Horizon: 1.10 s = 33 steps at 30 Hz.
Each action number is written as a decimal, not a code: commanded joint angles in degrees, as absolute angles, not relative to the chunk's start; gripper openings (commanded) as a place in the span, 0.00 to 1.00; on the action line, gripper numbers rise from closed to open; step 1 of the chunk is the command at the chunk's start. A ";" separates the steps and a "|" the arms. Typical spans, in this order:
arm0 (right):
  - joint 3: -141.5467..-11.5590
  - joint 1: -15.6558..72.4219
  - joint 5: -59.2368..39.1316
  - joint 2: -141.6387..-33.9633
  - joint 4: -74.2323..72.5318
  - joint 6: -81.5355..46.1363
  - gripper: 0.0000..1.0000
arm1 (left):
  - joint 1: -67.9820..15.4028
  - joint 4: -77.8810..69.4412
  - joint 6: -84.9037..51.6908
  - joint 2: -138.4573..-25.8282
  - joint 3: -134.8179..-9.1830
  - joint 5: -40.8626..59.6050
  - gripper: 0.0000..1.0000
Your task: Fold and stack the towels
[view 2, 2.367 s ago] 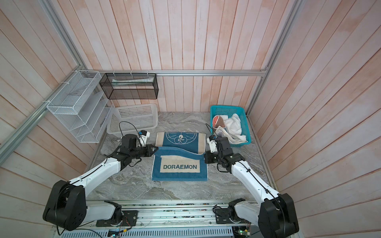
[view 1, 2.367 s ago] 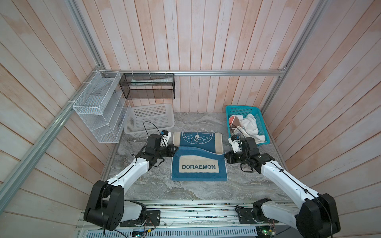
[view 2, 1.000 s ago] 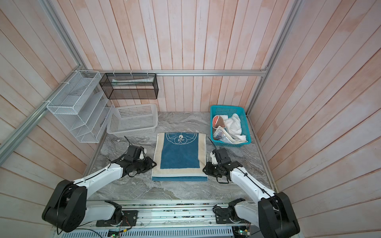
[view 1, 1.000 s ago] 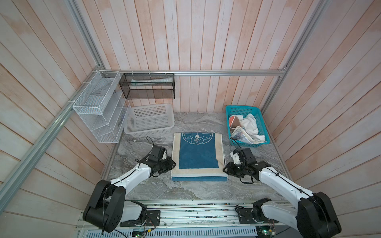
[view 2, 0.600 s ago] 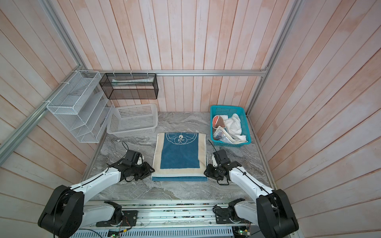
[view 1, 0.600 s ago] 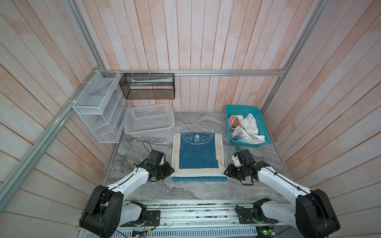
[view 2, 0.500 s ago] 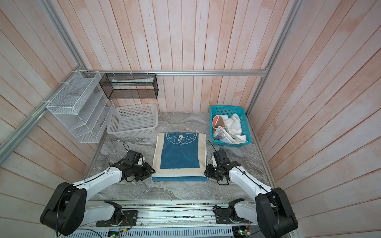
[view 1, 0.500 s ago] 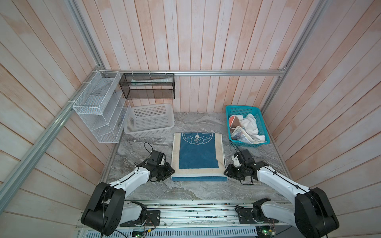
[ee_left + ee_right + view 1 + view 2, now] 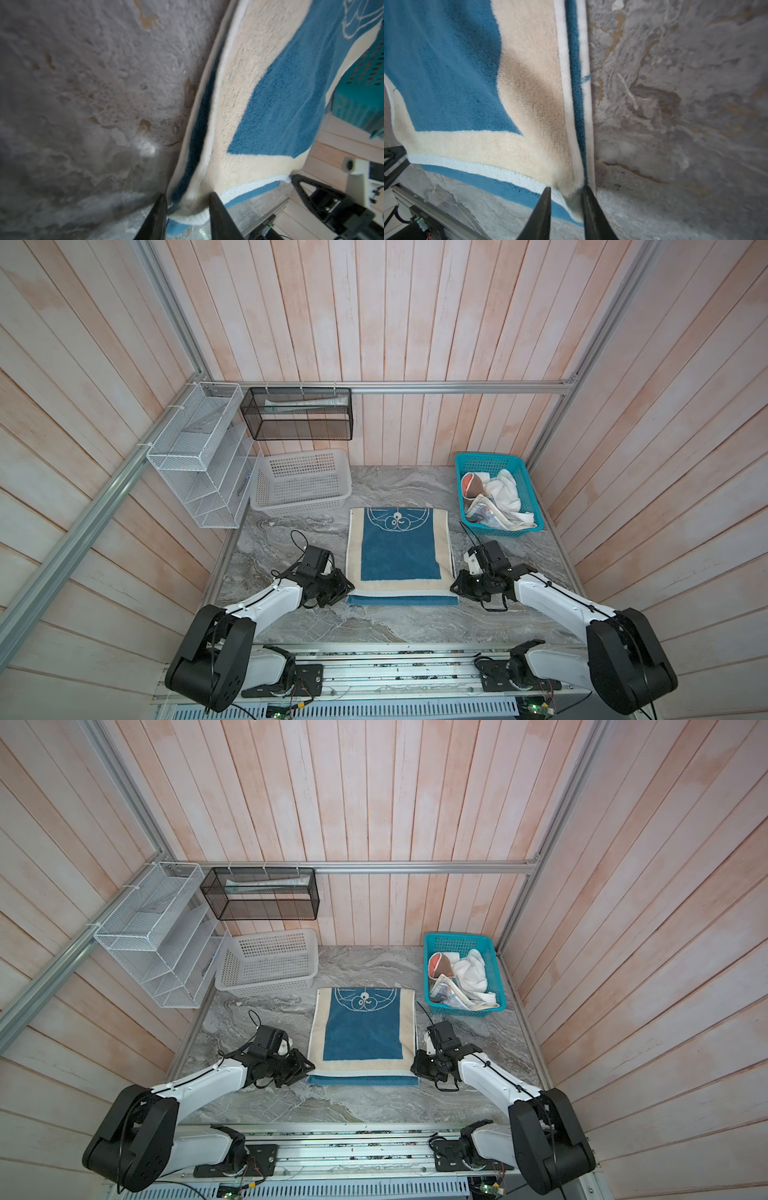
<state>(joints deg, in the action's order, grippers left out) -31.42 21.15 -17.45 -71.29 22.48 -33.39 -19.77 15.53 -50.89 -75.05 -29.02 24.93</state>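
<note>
**Both grippers clamp the near corners of the folded blue towel**

A white wire rack (image 9: pixel 195 456) hangs on the left wall. Beside it, on the back wall, is a black mesh basket (image 9: pixel 297 423) with a pale tube (image 9: pixel 305 404) lying in it. Below them a white plastic basket (image 9: pixel 301 485) stands on the marble surface (image 9: pixel 399 626). Its near right corner sits just beside the towel's far left corner; whether they touch cannot be told.

The left gripper (image 9: pixel 347 587) lies low on the surface at the towel's near left corner. In the left wrist view its dark fingers (image 9: pixel 158 209) stand on either side of the bunched corner, clenched on the cloth.

The blue towel (image 9: pixel 401 556) lies flat in the middle of the surface, folded double. Its cream border faces up and its white outline is at the far end. A blue strip of the lower layer shows past the near edge.

The right gripper (image 9: pixel 455 588) sits at the near right corner, and the right wrist view shows it (image 9: pixel 565 190) pinching the cloth there.

Further right a teal basket (image 9: pixel 490 462) stands near the towel's far right corner, with bare surface between them. Crumpled inside it are the salmon-brown towel (image 9: pixel 471 485), the plain white towel (image 9: pixel 505 489) and the lettered towel (image 9: pixel 486 512).
</note>
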 commanded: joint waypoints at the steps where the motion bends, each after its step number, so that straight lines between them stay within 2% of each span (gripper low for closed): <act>1: -31.43 21.58 -17.86 -70.86 22.37 -32.78 0.19 | -19.54 15.34 -50.29 -74.26 -29.78 25.25 0.26; 6: -32.24 21.53 -17.31 -69.81 23.22 -32.74 0.01 | -19.54 17.69 -49.50 -72.54 -30.69 24.63 0.08; 9: -33.41 21.63 -17.10 -69.06 24.56 -32.61 0.00 | -19.52 18.86 -49.07 -71.48 -31.23 24.43 0.00; 18: -41.70 21.55 -13.19 -62.67 38.87 -31.82 0.00 | -19.55 29.45 -47.11 -65.07 -37.01 22.96 0.00; 22: -41.38 21.81 -13.44 -58.92 44.56 -33.69 0.00 | -19.60 32.90 -47.34 -61.36 -36.33 23.29 0.00; 26: -34.32 22.20 -14.90 -56.32 40.98 -36.50 0.00 | -19.69 27.51 -49.97 -61.61 -29.50 26.82 0.00; 31: -28.58 23.47 -16.17 -61.43 33.90 -37.59 0.00 | -19.87 17.67 -52.04 -65.68 -22.64 28.37 0.00; 33: -28.05 24.68 -16.04 -63.41 32.87 -37.87 0.04 | -19.88 16.95 -51.45 -67.50 -21.98 27.83 0.08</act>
